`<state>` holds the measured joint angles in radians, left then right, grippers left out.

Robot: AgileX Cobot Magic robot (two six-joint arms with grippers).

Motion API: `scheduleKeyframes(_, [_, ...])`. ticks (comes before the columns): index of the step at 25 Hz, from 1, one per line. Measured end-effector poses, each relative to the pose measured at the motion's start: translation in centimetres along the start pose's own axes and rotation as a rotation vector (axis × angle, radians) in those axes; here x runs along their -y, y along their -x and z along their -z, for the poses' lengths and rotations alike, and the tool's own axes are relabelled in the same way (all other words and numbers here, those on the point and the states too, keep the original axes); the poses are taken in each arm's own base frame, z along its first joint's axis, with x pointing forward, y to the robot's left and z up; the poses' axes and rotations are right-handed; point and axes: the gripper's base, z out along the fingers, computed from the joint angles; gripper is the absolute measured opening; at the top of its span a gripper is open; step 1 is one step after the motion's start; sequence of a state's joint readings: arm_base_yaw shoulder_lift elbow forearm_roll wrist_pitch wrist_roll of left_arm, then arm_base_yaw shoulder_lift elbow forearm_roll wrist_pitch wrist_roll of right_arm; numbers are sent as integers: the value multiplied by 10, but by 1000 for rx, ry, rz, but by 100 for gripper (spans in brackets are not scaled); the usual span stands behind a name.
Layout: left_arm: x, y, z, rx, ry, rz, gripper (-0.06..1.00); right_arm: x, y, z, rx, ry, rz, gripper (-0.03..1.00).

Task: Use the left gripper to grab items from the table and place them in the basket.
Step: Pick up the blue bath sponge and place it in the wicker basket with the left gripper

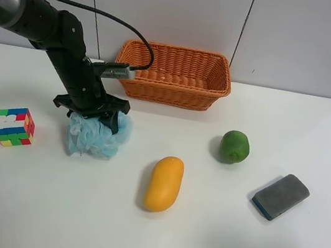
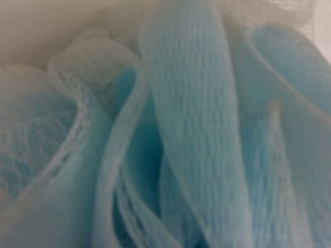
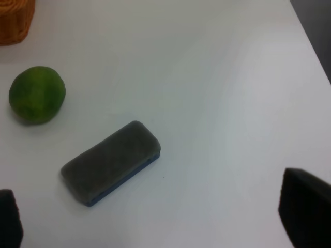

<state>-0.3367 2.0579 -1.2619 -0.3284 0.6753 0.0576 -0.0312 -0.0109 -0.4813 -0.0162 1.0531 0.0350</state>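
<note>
My left gripper is pressed down into the top of the light-blue mesh pouf, which lies on the white table. Its black fingers stand apart on either side of the pouf's top. The pouf fills the left wrist view, and no fingers show there. The puzzle cube lies to the pouf's left. The mango, green fruit and grey sponge lie to its right. The wicker basket stands at the back, empty. My right gripper is open above the table near the sponge.
The green fruit and a corner of the basket show in the right wrist view. A black cable runs from the left arm toward the basket. A white panelled wall stands behind the table.
</note>
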Motion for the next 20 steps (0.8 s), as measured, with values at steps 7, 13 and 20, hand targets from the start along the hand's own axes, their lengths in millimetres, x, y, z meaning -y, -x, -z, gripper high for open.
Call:
scheduleKeyframes(7, [5,-2,27,12,3,-39,54,0,0,0,0,0,0,99])
scheduleKeyframes(13, [17,-1,88,154,-9,-86,52,0,0,0,0,0,0,99])
scheduleKeyframes(20, [34,18,152,218,-12,-144,52,0,0,0,0,0,0,99])
